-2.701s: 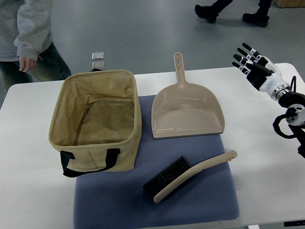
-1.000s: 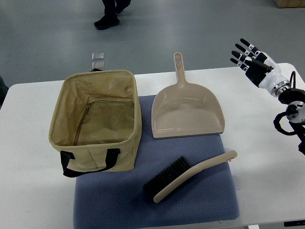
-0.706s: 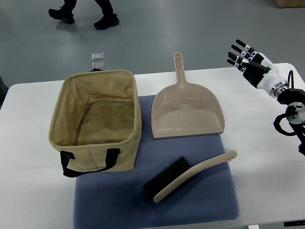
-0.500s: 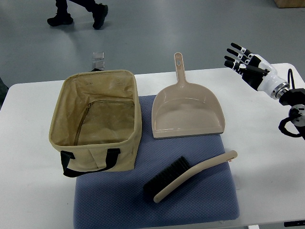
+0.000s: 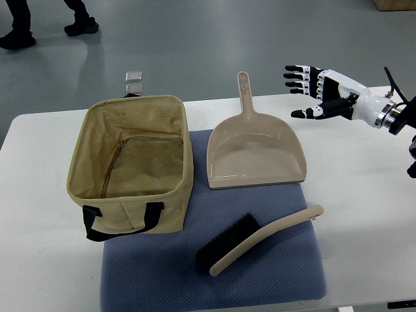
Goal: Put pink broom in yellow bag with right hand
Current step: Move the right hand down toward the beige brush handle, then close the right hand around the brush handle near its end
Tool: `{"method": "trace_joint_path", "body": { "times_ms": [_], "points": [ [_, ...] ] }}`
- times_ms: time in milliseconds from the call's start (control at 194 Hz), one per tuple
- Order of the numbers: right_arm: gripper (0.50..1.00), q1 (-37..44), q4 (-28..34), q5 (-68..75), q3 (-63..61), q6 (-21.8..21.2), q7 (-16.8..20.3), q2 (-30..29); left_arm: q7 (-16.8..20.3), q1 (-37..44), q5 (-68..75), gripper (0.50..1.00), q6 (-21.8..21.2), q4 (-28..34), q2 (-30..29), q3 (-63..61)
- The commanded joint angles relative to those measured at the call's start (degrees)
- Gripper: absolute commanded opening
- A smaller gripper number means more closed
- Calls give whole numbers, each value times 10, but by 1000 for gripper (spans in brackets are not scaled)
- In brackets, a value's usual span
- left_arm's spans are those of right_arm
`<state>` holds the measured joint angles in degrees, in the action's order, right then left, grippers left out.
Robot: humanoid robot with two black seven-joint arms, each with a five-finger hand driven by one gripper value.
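Observation:
The pink-beige broom [image 5: 260, 240] with black bristles lies on the blue mat [image 5: 214, 273], handle pointing right and up. The yellow fabric bag [image 5: 130, 166] stands open at the left, its black handle toward me. My right hand [image 5: 305, 91] is open, fingers spread, above the table's far right, beyond the dustpan and far from the broom. The left arm is out of view.
A pink-beige dustpan [image 5: 255, 153] lies on the mat's far edge between the bag and my right hand. A person's feet [image 5: 45, 29] show on the floor at the top left. Two small metal squares [image 5: 133, 81] lie on the floor behind the bag.
My right hand has swung left from the table's right corner toward the dustpan, turning palm down with fingers spread. The person on the floor has walked left.

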<state>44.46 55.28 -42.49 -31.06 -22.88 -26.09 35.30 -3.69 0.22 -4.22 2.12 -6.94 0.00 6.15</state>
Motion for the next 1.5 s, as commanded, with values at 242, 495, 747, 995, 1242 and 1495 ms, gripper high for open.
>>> {"method": "trace_joint_path", "body": {
  "times_ms": [242, 495, 747, 995, 1242, 1495],
  "points": [
    [926, 24, 142, -171, 137, 118, -41, 59, 0, 0, 0, 1000, 0, 0, 0, 0],
    [926, 40, 184, -320, 246, 195, -76, 79, 0, 0, 0, 1000, 0, 0, 0, 0],
    [926, 49, 245, -405, 284, 206, -71, 105, 0, 0, 0, 1000, 0, 0, 0, 0],
    [921, 50, 254, -437, 319, 254, -43, 103, 0, 0, 0, 1000, 0, 0, 0, 0],
    [850, 51, 252, -448, 332, 282, -4, 100, 0, 0, 0, 1000, 0, 0, 0, 0],
    [803, 51, 251, -474, 354, 299, 4, 100, 0, 0, 0, 1000, 0, 0, 0, 0]
  ]
}}
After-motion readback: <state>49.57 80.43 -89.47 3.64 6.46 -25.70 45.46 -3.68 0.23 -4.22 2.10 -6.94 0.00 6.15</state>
